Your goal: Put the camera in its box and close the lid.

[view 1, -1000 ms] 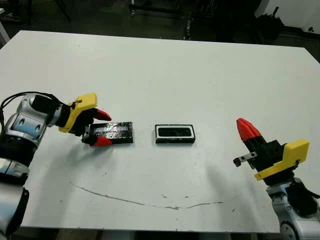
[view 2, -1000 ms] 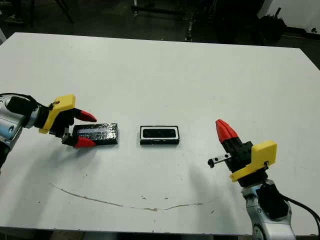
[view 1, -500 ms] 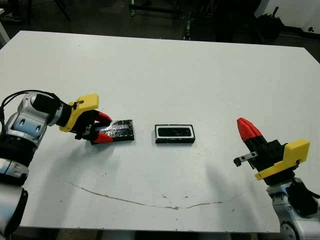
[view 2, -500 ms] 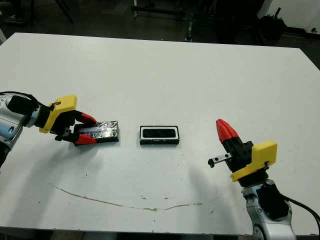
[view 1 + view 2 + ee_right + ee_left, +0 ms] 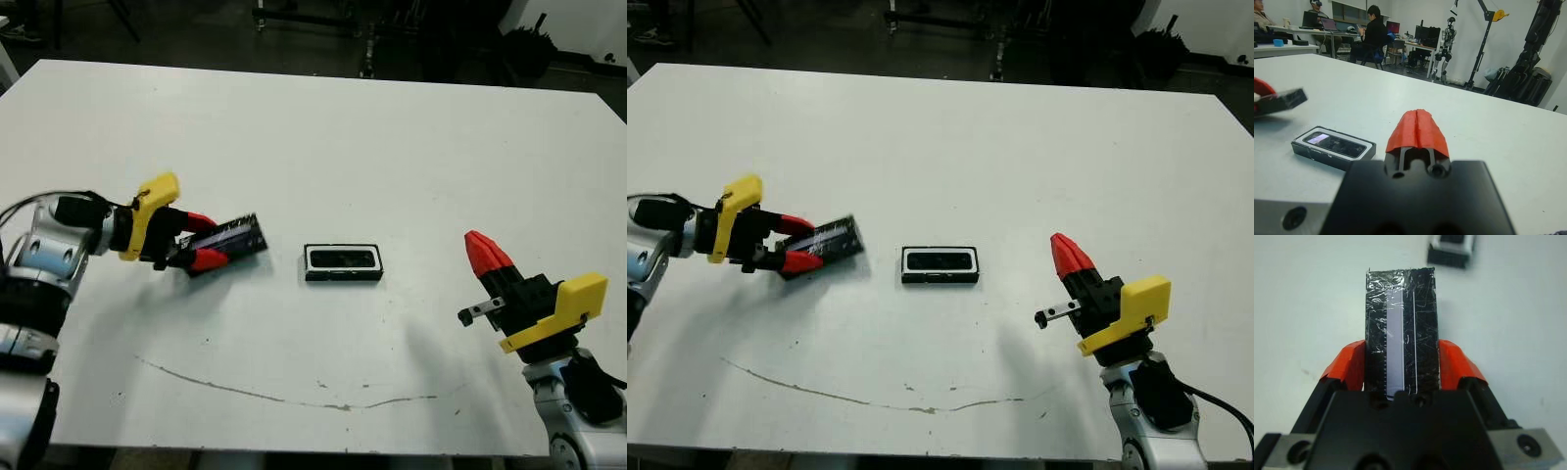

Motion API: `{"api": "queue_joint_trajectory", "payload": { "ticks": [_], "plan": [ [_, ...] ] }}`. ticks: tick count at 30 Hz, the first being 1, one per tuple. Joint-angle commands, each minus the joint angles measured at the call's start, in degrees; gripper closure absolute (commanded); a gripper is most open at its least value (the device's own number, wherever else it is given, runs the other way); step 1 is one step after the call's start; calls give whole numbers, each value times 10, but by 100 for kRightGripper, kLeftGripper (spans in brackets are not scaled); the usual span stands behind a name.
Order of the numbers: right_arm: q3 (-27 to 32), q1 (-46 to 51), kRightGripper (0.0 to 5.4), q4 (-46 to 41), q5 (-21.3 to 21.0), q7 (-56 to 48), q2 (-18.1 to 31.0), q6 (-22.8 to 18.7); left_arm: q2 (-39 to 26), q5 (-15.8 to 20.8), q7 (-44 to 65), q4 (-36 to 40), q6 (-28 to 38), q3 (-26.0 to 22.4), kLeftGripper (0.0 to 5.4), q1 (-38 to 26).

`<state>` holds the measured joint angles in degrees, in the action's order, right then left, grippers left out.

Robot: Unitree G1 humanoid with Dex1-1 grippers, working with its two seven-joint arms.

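The box [image 5: 343, 262], a shallow black tray with white lining, lies at mid-table, and the camera [image 5: 343, 258] rests inside it as a glossy black bar. My left gripper [image 5: 204, 241] is shut on the lid [image 5: 240, 235], a black slab with a foil-like top. The lid is off the table and tilted, left of the box. In the left wrist view the lid [image 5: 1400, 333] sits between both red fingers [image 5: 1349, 363]. My right gripper [image 5: 485, 257] hovers shut and empty to the right of the box, and the right wrist view shows the box [image 5: 1303, 147] lying ahead of it.
A thin brown curved mark [image 5: 284, 397] runs along the table near its front edge. Beyond the table's far edge, the right wrist view shows seated people [image 5: 1371, 29] at desks and equipment stands [image 5: 1484, 44].
My left gripper has shut on the lid and raised it off the table, tilting it. The box, camera and right gripper have not moved.
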<state>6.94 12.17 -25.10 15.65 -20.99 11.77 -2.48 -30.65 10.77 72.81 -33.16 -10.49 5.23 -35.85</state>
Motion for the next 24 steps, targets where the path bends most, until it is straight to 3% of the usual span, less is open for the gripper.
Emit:
{"api": "queue_joint_trajectory", "payload": {
  "ticks": [1,6,24],
  "plan": [
    [2,2,540,1,-3,4,8,-3,26,33,-14,9,-5,-26,225,8],
    [0,0,540,3,-9,4,9,1,50,66,-31,27,-89,-31,225,-3],
    [-3,-2,540,4,-5,6,5,0,126,24,-27,-18,-72,48,225,-53]
  ]
}}
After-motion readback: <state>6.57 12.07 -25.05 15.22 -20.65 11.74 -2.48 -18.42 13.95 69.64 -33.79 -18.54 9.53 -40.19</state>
